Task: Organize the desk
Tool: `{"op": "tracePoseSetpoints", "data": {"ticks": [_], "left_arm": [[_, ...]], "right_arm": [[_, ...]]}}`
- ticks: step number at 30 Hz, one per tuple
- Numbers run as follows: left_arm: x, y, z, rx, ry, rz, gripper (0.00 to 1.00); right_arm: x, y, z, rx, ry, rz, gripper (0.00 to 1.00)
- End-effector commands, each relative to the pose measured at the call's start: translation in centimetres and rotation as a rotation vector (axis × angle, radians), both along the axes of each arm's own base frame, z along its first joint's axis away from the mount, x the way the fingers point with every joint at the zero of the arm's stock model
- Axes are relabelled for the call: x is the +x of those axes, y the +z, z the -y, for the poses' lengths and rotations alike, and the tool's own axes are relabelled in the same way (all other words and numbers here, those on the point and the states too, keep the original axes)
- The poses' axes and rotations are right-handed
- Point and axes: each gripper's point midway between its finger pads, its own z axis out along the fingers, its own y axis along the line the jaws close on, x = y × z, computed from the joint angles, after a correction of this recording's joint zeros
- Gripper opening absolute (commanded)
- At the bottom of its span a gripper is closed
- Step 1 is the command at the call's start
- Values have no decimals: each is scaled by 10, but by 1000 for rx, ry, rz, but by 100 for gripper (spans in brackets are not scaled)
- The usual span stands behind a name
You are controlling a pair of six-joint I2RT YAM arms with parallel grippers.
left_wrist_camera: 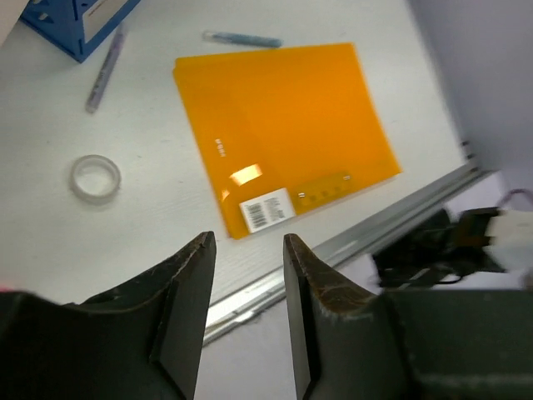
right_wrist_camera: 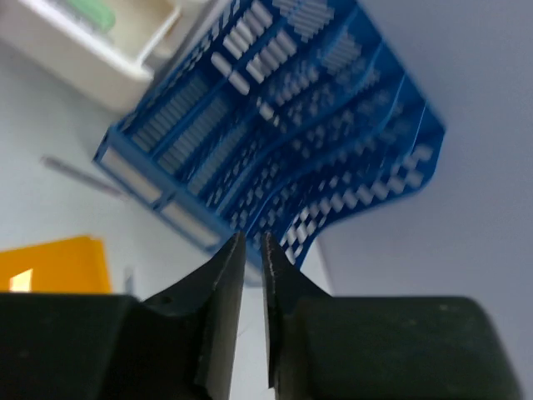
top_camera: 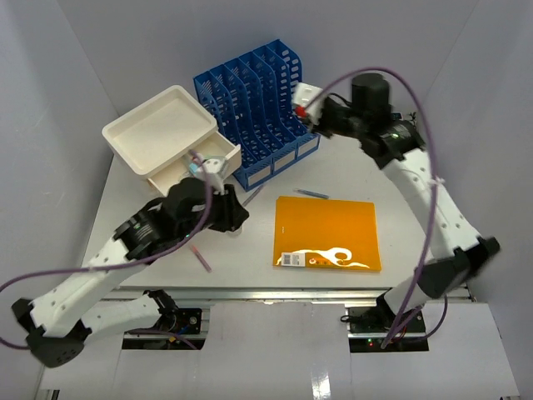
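The desk [top_camera: 250, 248], a flat white-grey tabletop, fills the middle of my overhead view, with a metal rail along its near edge and both arm bases below that rail.

At the far side stands a blue file rack [top_camera: 250, 100] with several upright slots. A white drawer box [top_camera: 162, 133] sits just to its left, touching or almost touching it. An orange folder [top_camera: 326, 229] lies flat right of centre, with a barcode label by its near edge. One thin pen [top_camera: 312, 193] lies just beyond the folder. A second pen [left_wrist_camera: 105, 68] lies near the front of the rack. A pinkish pen [top_camera: 201, 257] lies toward the near left, beside the left arm. A clear tape ring [left_wrist_camera: 95, 178] rests flat on the bare surface, left of the folder in the left wrist view.

The left gripper [left_wrist_camera: 248, 237] hangs above the desk with its jaws parted and nothing between them.

The right gripper [right_wrist_camera: 252, 237] is raised over the right end of the rack. Its fingers are drawn almost together, leaving only a thin slit, and I see nothing caught in it.
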Motion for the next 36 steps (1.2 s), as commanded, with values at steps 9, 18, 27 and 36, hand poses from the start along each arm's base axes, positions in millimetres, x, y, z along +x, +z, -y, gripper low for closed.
{"op": "tracePoseSetpoints", "data": {"ticks": [9,18,27,36], "left_arm": [[94,-60,-17,740,-233,153,49],[153,-79,-75,919,-102,111,68],[185,-65,-110,1000,96,127,98],[210,-68,-135,987,201,96,98]], "right_arm": [[-175,-145,71,249,388,-232,14],[-172,-166,88,300,359,-297,14],[-168,-166,92,293,332,-278,15],[-166,-169,94,294,315,-289,15]]}}
